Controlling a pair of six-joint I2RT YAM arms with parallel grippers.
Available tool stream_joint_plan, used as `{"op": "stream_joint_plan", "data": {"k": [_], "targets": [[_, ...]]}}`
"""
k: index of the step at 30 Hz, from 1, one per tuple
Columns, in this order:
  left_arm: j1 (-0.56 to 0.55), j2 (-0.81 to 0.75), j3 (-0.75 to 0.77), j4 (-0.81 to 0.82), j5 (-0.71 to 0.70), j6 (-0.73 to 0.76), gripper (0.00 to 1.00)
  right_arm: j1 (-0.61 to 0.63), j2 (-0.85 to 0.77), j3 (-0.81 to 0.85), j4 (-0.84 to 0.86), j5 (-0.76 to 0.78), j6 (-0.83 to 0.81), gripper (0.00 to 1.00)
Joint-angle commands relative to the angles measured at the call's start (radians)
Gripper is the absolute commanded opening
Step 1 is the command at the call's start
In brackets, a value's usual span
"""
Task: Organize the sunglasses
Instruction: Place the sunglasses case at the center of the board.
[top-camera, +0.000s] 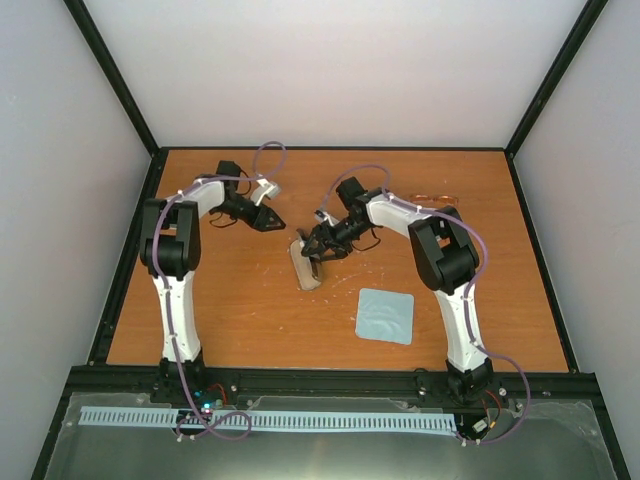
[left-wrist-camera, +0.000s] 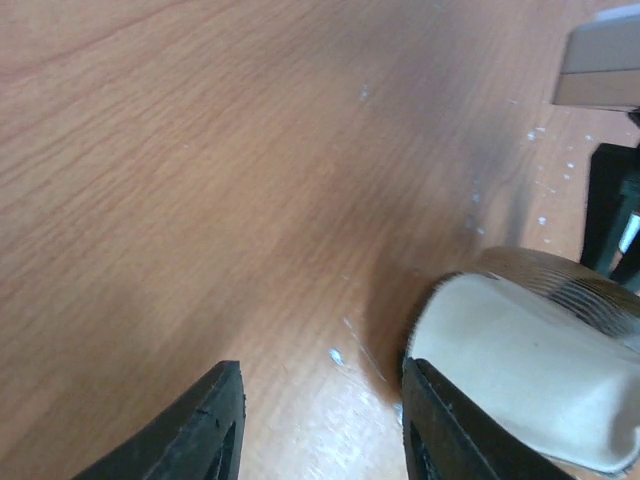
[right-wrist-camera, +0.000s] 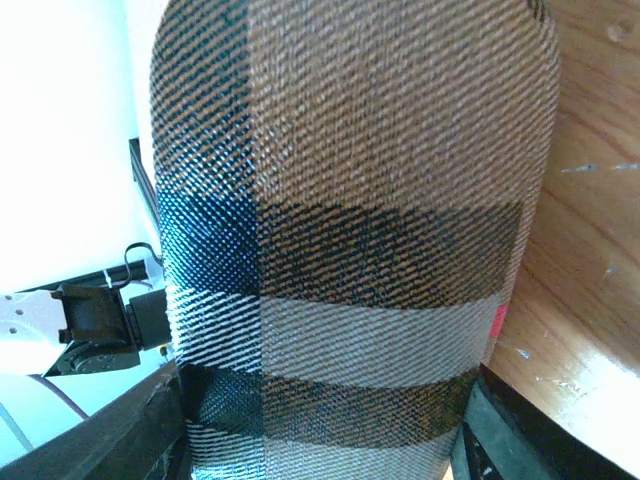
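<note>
The brown oval case (top-camera: 306, 266) with grey stripes lies at mid-table, opened, its cream lining (left-wrist-camera: 530, 370) facing up. My right gripper (top-camera: 320, 245) is shut on the case's raised lid; in the right wrist view the striped weave (right-wrist-camera: 350, 200) fills the frame between my fingers. My left gripper (top-camera: 274, 222) is open and empty, just left of the case, low over bare wood in its wrist view (left-wrist-camera: 320, 405), its right finger (left-wrist-camera: 440, 430) next to the case's end. The sunglasses (top-camera: 434, 203) with orange lenses lie at the back right, behind my right arm.
A light blue square cloth (top-camera: 386, 315) lies flat at the front right of the case. Black frame rails run along the table's left edge (top-camera: 125, 260) and right edge. White walls close in the back and sides.
</note>
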Motion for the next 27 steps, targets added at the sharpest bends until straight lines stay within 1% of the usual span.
{"op": "stream_joint_plan", "data": {"k": [1, 2, 6, 10, 13, 16, 18, 21, 22, 24, 27], "targets": [[-0.027, 0.049, 0.088, -0.027, -0.039, 0.002, 0.45, -0.019, 0.041, 0.028, -0.055, -0.016, -0.047, 0.22], [-0.032, 0.053, 0.094, -0.027, -0.036, 0.002, 0.45, -0.022, 0.046, 0.033, -0.061, -0.014, -0.050, 0.28], [-0.050, 0.077, 0.116, -0.026, -0.026, -0.010, 0.45, -0.028, 0.055, 0.056, -0.086, -0.010, -0.063, 0.43], [-0.070, 0.106, 0.137, -0.027, -0.021, -0.015, 0.44, -0.028, 0.052, 0.071, -0.099, -0.012, -0.065, 0.49], [-0.095, 0.126, 0.154, -0.047, -0.031, -0.004, 0.37, -0.028, 0.047, 0.075, -0.100, -0.011, -0.058, 0.54], [-0.114, 0.129, 0.140, -0.053, -0.041, 0.009, 0.28, -0.028, 0.042, 0.076, -0.102, -0.006, -0.055, 0.55], [-0.119, 0.127, 0.126, -0.056, -0.040, 0.017, 0.27, -0.028, 0.040, 0.073, -0.106, 0.003, -0.057, 0.56], [-0.119, 0.110, 0.101, -0.060, -0.036, 0.028, 0.37, -0.028, 0.042, 0.071, -0.107, 0.014, -0.056, 0.55], [-0.119, 0.099, 0.088, -0.059, -0.036, 0.038, 0.38, -0.028, 0.044, 0.072, -0.107, 0.016, -0.056, 0.54], [-0.119, 0.077, 0.055, -0.046, -0.041, 0.051, 0.40, -0.028, 0.049, 0.076, -0.110, 0.023, -0.057, 0.54], [-0.119, 0.062, 0.038, -0.054, -0.029, 0.080, 0.39, -0.029, 0.052, 0.083, -0.114, 0.028, -0.059, 0.54]]}}
